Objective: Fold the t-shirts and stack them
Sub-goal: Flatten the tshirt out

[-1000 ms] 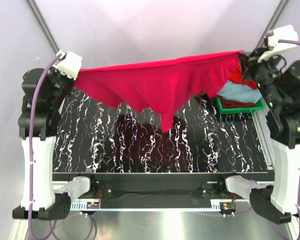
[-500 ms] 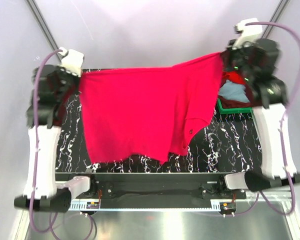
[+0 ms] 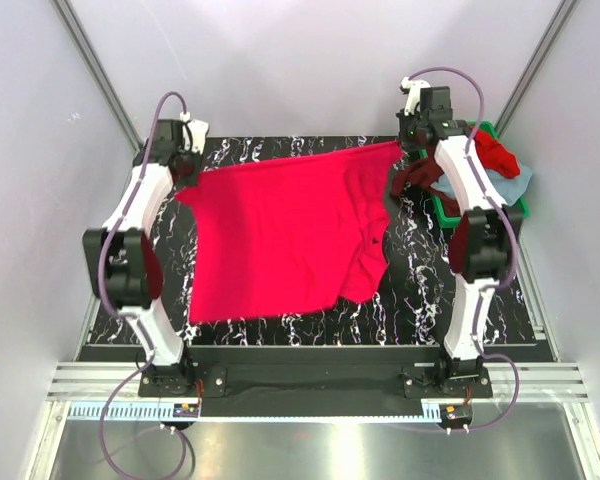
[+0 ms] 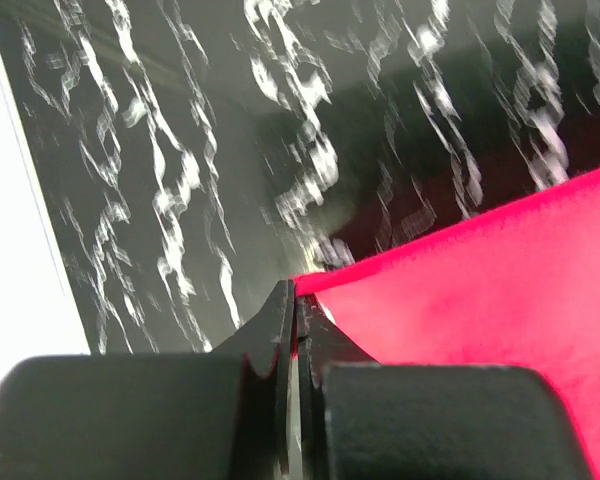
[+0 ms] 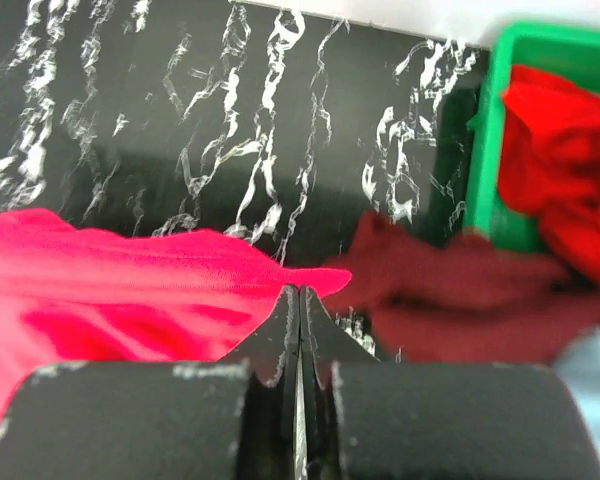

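Note:
The crimson-pink t-shirt (image 3: 280, 235) is stretched over the black marbled table (image 3: 410, 300) between both arms, its near part lying on the table. My left gripper (image 3: 185, 165) is shut on its far left corner (image 4: 320, 290). My right gripper (image 3: 408, 148) is shut on its far right corner (image 5: 310, 285). A dark maroon t-shirt (image 3: 420, 180) hangs over the green bin's (image 3: 480, 215) left edge, also in the right wrist view (image 5: 460, 290). A brighter red t-shirt (image 3: 495, 155) and a light blue-grey t-shirt (image 3: 510, 185) lie in the bin.
The green bin stands at the table's far right, close to my right arm. White enclosure walls (image 3: 40, 180) and metal struts (image 3: 90, 60) stand at both sides. A metal rail (image 3: 300, 385) runs along the near edge.
Both arms have reached far back over the table and gone down, carrying the crimson-pink shirt away from the near edge. The shirt has gone from hanging in the air to spreading over the table.

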{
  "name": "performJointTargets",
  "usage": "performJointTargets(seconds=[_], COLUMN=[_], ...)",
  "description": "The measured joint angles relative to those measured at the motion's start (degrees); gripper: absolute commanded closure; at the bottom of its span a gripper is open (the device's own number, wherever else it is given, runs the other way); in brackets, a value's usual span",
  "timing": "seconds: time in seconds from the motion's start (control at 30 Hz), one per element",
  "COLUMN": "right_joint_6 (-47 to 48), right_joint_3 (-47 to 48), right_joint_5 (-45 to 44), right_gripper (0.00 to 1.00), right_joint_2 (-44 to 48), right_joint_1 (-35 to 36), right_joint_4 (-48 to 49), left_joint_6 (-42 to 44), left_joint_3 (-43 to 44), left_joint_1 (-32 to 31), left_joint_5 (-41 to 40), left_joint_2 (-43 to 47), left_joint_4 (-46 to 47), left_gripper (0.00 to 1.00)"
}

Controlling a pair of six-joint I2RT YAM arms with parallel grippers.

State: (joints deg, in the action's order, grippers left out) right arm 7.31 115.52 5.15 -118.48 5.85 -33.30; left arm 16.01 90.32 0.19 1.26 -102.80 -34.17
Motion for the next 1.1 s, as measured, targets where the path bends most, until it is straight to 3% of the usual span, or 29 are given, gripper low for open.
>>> performJointTargets(seconds=[0.17,0.3,0.4,0.57,0.77,0.97,1.1], right_joint_6=[0.5,1.0,1.8,2.1,2.1,2.0,2.0], right_joint_3=[15.3,17.2,8.9,-7.2,-12.7,-16.8,-18.1], right_joint_5=[0.1,0.1,0.1,0.5,2.4,3.3,3.4], right_gripper=[1.00,1.00,1.00,1.00,1.00,1.00,1.00], right_joint_2=[-11.9,-10.4,-2.2,20.2,46.1,65.0,69.9], right_joint_1=[0.0,0.0,-0.1,-0.1,-0.1,-0.1,-0.1], right_joint_4=[-1.4,-1.4,0.0,0.5,-1.4,-7.2,-14.0], left_joint_6=[1.2,2.8,3.8,4.3,4.6,5.6,6.5], left_joint_3=[10.1,11.4,6.6,-4.4,-6.3,-6.0,-6.2], left_joint_1=[-0.1,-0.9,-2.3,-3.9,-4.2,-4.2,-4.3], left_joint_5=[-1.8,-3.3,-3.7,-3.9,-3.8,-3.2,-2.8], left_joint_2=[-7.3,-4.9,2.3,23.0,45.7,55.3,58.3], left_joint_4=[0.9,1.8,2.7,2.1,1.7,-0.7,-5.2], left_gripper=[1.00,1.00,1.00,1.00,1.00,1.00,1.00])
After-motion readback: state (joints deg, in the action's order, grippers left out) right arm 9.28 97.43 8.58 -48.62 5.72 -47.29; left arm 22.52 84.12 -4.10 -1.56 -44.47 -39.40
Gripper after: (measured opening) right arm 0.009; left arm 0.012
